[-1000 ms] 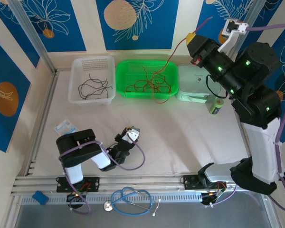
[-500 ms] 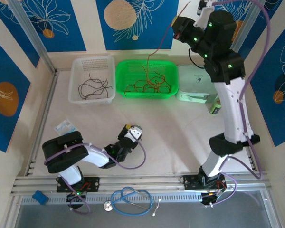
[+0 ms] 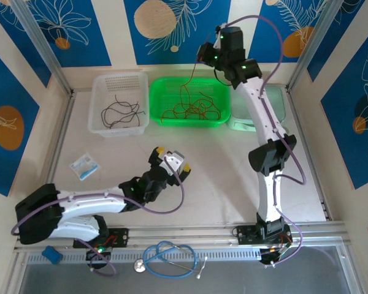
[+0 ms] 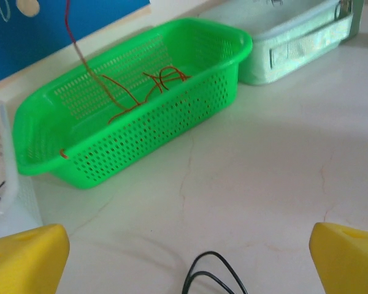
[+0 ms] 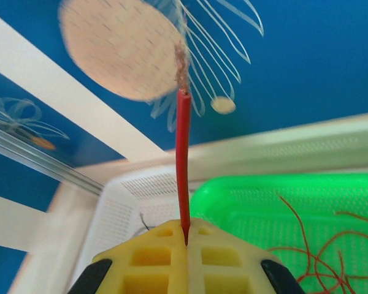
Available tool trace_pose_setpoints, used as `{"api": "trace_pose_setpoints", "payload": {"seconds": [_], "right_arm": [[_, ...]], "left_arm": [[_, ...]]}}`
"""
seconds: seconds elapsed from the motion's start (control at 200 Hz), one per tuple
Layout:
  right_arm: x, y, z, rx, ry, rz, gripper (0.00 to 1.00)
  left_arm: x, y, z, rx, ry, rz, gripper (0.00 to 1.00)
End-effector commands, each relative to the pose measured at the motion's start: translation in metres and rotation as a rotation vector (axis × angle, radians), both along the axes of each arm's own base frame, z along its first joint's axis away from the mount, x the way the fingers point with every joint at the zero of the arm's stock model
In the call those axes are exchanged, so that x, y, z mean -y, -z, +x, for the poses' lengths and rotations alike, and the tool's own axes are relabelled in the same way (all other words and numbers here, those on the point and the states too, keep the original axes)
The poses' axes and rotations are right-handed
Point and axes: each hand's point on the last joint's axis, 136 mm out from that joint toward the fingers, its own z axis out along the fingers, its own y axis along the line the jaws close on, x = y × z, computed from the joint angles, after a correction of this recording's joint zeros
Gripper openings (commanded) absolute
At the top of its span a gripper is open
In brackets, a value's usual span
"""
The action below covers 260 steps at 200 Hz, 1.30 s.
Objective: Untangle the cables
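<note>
Several red cables (image 3: 193, 110) lie tangled in the green basket (image 3: 218, 86). One red cable (image 3: 190, 79) rises out of it to my right gripper (image 3: 204, 55), held high at the back wall. The right wrist view has the yellow fingers (image 5: 159, 257) of that gripper (image 5: 185, 236) shut on the red cable (image 5: 183, 153). Black cables (image 3: 119, 111) lie in the white basket (image 3: 104, 82). My left gripper (image 3: 172, 158) hovers open over the mid table; its fingertips (image 4: 24, 257) stand wide apart. A thin black wire loop (image 4: 211, 275) shows between them, ungripped, facing the green basket (image 4: 172, 122).
A pale green box (image 3: 282, 104) stands right of the green basket, partly behind the right arm. A small packet (image 3: 84, 165) lies on the table at the left. A blue stethoscope (image 3: 168, 254) rests on the front rail.
The right arm swung left from above the pale green box to the back wall, carrying the red cable's end. The left gripper opened and rose.
</note>
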Motion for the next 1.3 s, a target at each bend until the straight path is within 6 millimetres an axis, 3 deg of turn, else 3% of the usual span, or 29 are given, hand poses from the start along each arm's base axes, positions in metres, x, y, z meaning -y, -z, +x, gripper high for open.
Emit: {"api": "trace_pose_setpoints", "payload": {"seconds": [0.0, 0.19, 0.345, 0.475, 0.605, 0.71, 0.905, 1.035, 1.296], "right_arm": [[-0.001, 0.041, 0.011, -0.076, 0.015, -0.018, 0.0], [-0.003, 0.14, 0.01, -0.259, 0.073, -0.064, 0.0], [0.002, 0.212, 0.003, -0.427, 0.139, -0.088, 0.0], [0.007, 0.251, 0.001, -0.528, 0.182, -0.12, 0.0], [0.01, 0.271, 0.0, -0.583, 0.2, -0.163, 0.0], [0.013, 0.275, 0.001, -0.599, 0.199, -0.192, 0.0], [0.012, 0.252, 0.001, -0.553, 0.163, -0.217, 0.35], [0.01, 0.228, -0.003, -0.504, 0.13, -0.23, 0.51], [0.005, 0.18, -0.024, -0.424, 0.076, -0.266, 0.57]], "left_arm": [[-0.008, -0.016, -0.006, -0.029, 0.0, 0.045, 1.0], [-0.033, -0.04, -0.01, -0.061, -0.067, 0.04, 1.0], [-0.056, -0.043, -0.016, -0.136, -0.133, 0.028, 0.99], [-0.076, -0.037, -0.025, -0.239, -0.183, 0.033, 0.97], [-0.095, -0.03, -0.035, -0.35, -0.24, 0.005, 0.95], [-0.107, -0.026, -0.045, -0.437, -0.279, -0.038, 0.94], [-0.128, -0.01, -0.062, -0.606, -0.371, -0.049, 0.86], [-0.136, 0.009, -0.074, -0.713, -0.396, -0.008, 0.81], [-0.141, 0.044, -0.093, -0.944, -0.412, 0.01, 0.82]]}}
